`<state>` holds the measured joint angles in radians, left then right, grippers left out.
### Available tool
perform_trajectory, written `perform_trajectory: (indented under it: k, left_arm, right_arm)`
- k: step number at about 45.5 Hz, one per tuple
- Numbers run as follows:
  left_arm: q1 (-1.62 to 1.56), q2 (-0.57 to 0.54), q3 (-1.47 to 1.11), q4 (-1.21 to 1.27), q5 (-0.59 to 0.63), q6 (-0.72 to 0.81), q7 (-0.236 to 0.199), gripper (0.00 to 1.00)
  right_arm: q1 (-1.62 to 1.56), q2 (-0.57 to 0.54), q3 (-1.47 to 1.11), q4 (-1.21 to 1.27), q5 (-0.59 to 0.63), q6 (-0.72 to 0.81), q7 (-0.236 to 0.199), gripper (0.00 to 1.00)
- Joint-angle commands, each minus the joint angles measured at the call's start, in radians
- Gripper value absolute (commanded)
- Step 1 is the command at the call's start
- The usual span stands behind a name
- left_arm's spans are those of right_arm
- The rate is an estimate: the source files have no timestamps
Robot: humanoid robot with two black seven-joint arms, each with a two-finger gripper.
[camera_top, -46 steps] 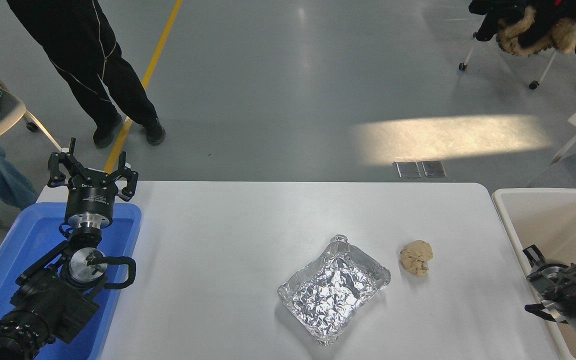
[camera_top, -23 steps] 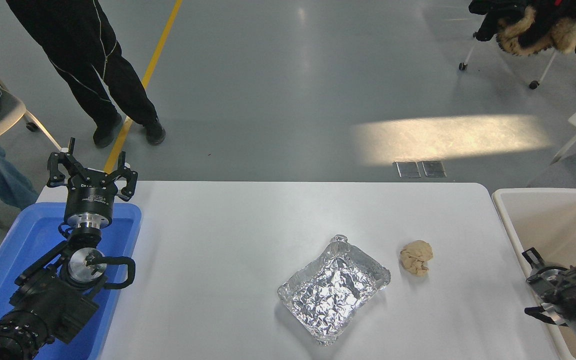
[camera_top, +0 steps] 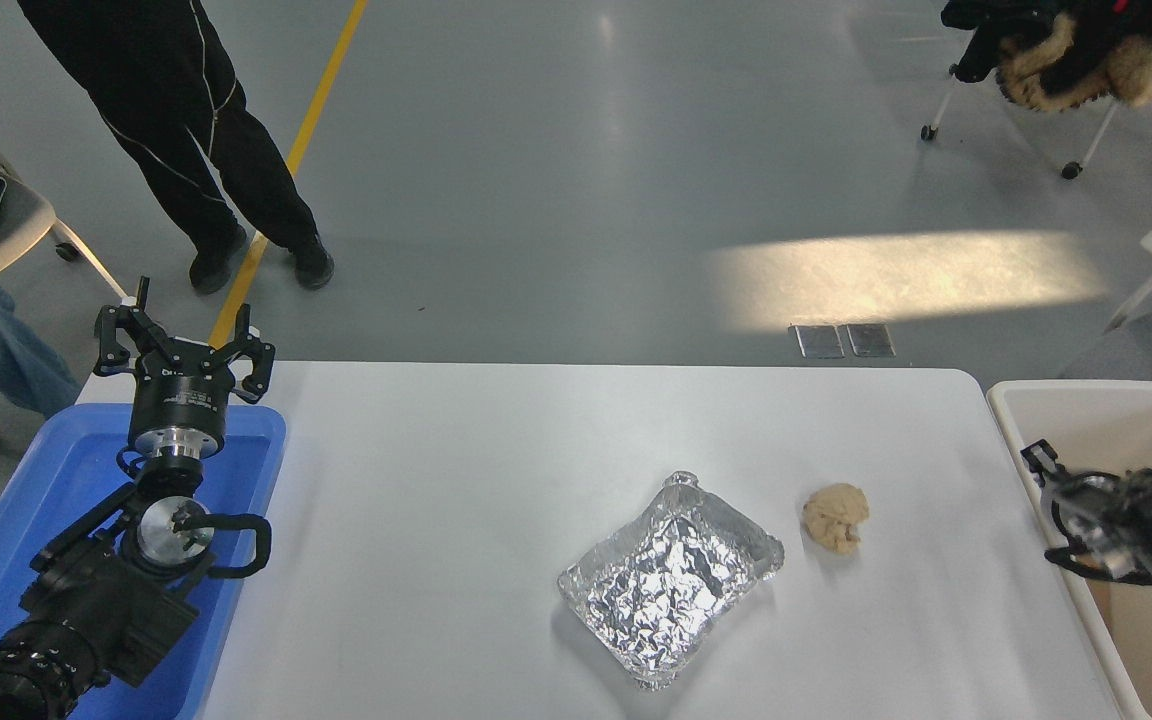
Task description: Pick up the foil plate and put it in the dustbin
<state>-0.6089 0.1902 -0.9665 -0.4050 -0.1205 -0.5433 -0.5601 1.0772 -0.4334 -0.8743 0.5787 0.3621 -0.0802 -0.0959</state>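
The foil plate [camera_top: 671, 581] lies flat on the white bench [camera_top: 456, 500], turned at an angle so that one rounded corner points away from the robot, its wrinkled silver inside facing up. Nothing touches it. Just to the right of the foil plate, and a little farther from the robot, sits a small tan lumpy ball [camera_top: 835, 517], apart from the plate's rim.

Well to the right of the foil plate, past the bench edge, stands the cream-beige dustbin [camera_top: 1106, 410]. The right end effector [camera_top: 1046, 475] hangs over the dustbin's near-left wall, well apart from the foil plate; it seems to carry nothing, but the dark parts blur together and I cannot tell whether its fingers are spread or closed.

Far to the left of the foil plate, the left end effector [camera_top: 184, 335] stands parked over the far end of a blue plastic tray [camera_top: 56, 480], its fingers spread wide and empty. Beyond the bench, on the grey floor, a person [camera_top: 186, 130] in black trousers stands near a yellow line.
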Motion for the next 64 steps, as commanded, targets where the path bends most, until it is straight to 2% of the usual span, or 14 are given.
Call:
perform_trajectory:
  k: [1,4,8,13,17,25,32,51,57,64]
  left_arm:
    - [0.0,0.0,0.0,0.0,0.001,0.0,0.0,0.99]
    - [0.0,0.0,0.0,0.0,0.001,0.0,0.0,0.99]
    - [0.0,0.0,0.0,0.0,0.001,0.0,0.0,0.99]
    - [0.0,0.0,0.0,0.0,0.001,0.0,0.0,0.99]
    - [0.0,0.0,0.0,0.0,0.001,0.0,0.0,0.99]
    - [0.0,0.0,0.0,0.0,-0.001,0.0,0.0,0.99]
    - [0.001,0.0,0.0,0.0,-0.001,0.0,0.0,0.99]
    - [0.001,0.0,0.0,0.0,-0.001,0.0,0.0,0.99]
    - [0.001,0.0,0.0,0.0,-0.001,0.0,0.0,0.99]
    - [0.001,0.0,-0.001,0.0,-0.001,0.0,0.0,0.99]
  right_arm:
    - [0.306,-0.103,-0.116,0.315,-0.075,-0.004,-0.004,0.59]
    - [0.391,-0.103,-0.178,0.38,-0.075,-0.003,-0.002,0.66]
    - [0.515,-0.105,-0.235,0.507,-0.077,0.007,-0.002,0.84]
    - [0.662,-0.105,-0.273,0.677,-0.078,0.013,-0.002,0.87]
    - [0.76,-0.076,-0.302,0.791,-0.086,0.017,-0.002,0.94]
    - [0.937,-0.008,-0.354,1.0,-0.108,0.085,-0.002,0.95]
    - [1.131,0.016,-0.373,1.122,-0.108,0.288,-0.004,0.96]
    - [1.503,0.088,-0.388,1.155,-0.108,0.657,-0.004,0.99]
    - [1.555,0.088,-0.388,1.161,-0.108,0.715,-0.004,0.99]
    - [1.56,0.091,-0.388,1.167,-0.106,0.717,-0.004,0.99]
